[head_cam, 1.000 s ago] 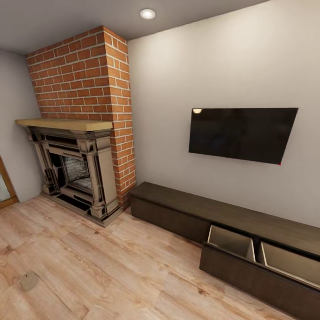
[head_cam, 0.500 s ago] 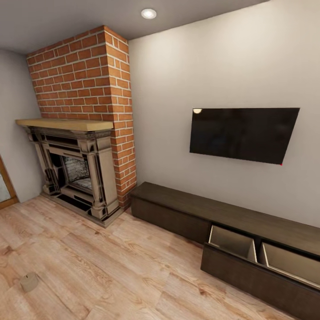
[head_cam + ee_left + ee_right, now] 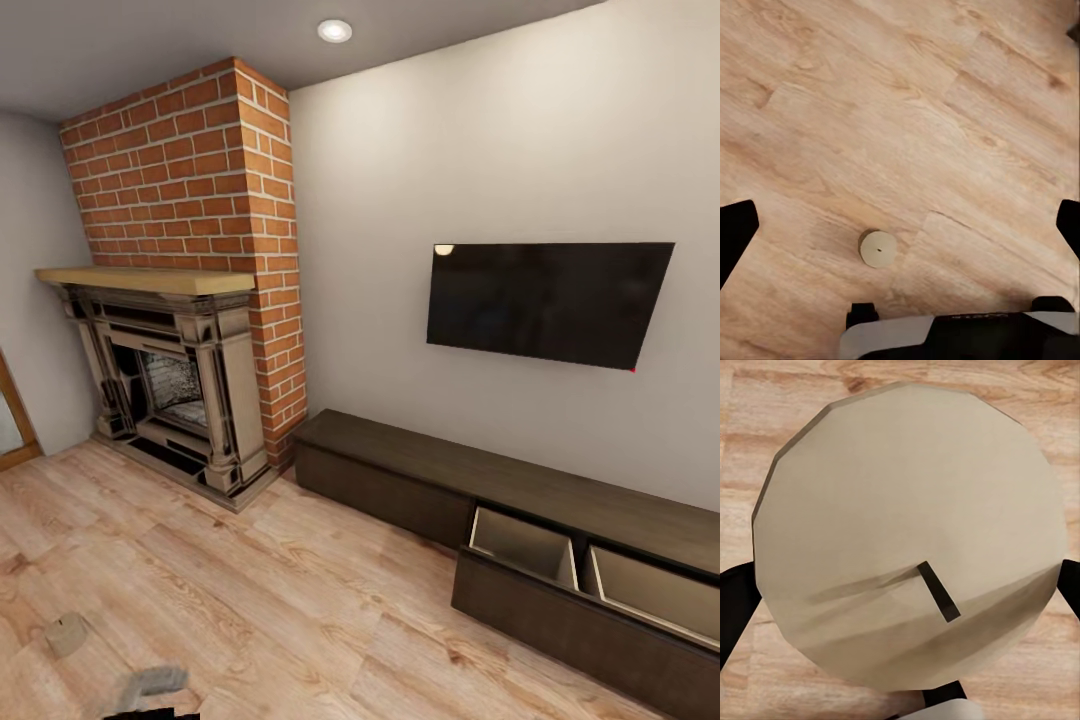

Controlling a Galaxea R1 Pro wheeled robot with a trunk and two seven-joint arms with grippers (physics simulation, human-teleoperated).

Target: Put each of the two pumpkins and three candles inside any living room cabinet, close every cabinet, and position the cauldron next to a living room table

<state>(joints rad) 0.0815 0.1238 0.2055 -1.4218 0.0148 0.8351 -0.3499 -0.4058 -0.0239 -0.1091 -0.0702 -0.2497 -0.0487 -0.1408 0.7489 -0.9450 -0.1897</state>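
The right gripper (image 3: 900, 585) clamps a candle (image 3: 911, 536), ready for the cabinet's (image 3: 520, 500) open drawer at right. The left gripper (image 3: 896, 232), spread wide, hangs above another candle (image 3: 877, 248) on the near-left floor (image 3: 250, 590) for pickup.

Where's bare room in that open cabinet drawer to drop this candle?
Both pale compartments of the cabinet drawer look bare: the one nearer the fireplace and the one at the frame edge. The held candle crowds the right wrist view; another candle sits on the floor.
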